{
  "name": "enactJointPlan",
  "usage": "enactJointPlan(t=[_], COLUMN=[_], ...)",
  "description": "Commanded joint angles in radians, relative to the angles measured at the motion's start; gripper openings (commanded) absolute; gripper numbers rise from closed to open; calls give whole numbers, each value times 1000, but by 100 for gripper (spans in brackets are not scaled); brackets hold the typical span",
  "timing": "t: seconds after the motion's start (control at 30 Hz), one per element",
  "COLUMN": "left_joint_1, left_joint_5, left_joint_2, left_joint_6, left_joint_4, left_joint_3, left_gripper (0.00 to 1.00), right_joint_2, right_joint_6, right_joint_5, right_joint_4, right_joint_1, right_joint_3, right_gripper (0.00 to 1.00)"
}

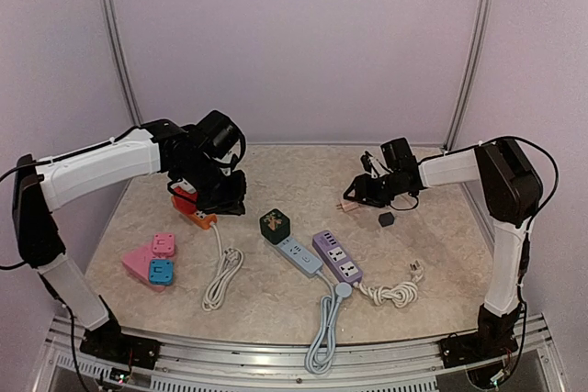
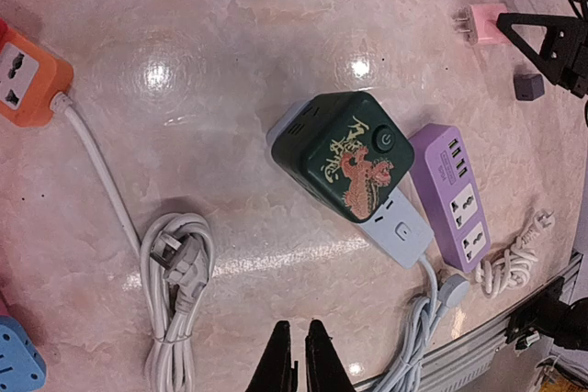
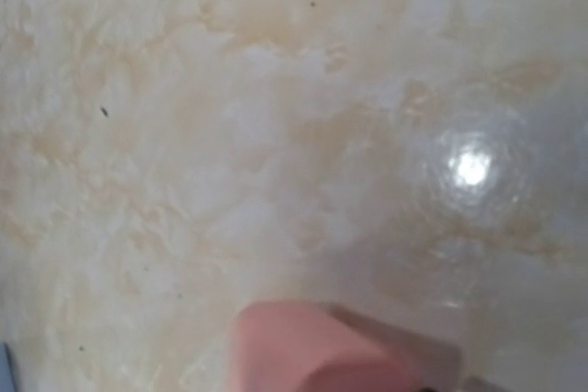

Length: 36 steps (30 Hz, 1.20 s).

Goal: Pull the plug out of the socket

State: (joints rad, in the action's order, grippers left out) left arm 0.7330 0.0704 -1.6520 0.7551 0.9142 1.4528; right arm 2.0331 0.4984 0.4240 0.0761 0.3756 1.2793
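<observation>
The pink plug lies on the marble worktop just right of the middle, towards the back, with its prongs bare and pointing left, clear of every socket. The right claw is at the plug, one black finger touching its back end; I cannot tell whether it is pinching the plug or spread. The left claw is pressed together on nothing. It hangs over the left side by the orange power strip, left of the green cube socket.

Bench beige marbled; socket orange, cord white, plug pink. Cube dark green with red-gold dragon print, power strip purple, second strip pale blue. My left end effector black.
</observation>
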Motion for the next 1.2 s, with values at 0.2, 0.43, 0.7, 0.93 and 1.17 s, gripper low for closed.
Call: enactJointPlan(t=[0.2,0.43,0.7,0.93,1.17], left_joint_1=[-13,-35,-66,-93,-90], left_joint_5=[12,41,53,64,64], left_joint_2=[-21,-23,-2,23,17], left_joint_6=[-2,2,4,4,-20], left_joint_4=[-16,-54,-84,-108,-128], left_joint_3=[-19,-69,-128,-171,-154], left_gripper=[7,7,7,7,9], right_joint_2=[-40,-132,-137,-70,-56], right_joint_6=[-87,-144,-163,-166,-147], right_joint_5=[-212,-412,-532,-584,-621], right_joint_4=[154,265,312,384,416], right_joint_1=[-14,96,319,477,553], right_joint_3=[14,51,119,273,290], right_gripper=[74,88,97,99,94])
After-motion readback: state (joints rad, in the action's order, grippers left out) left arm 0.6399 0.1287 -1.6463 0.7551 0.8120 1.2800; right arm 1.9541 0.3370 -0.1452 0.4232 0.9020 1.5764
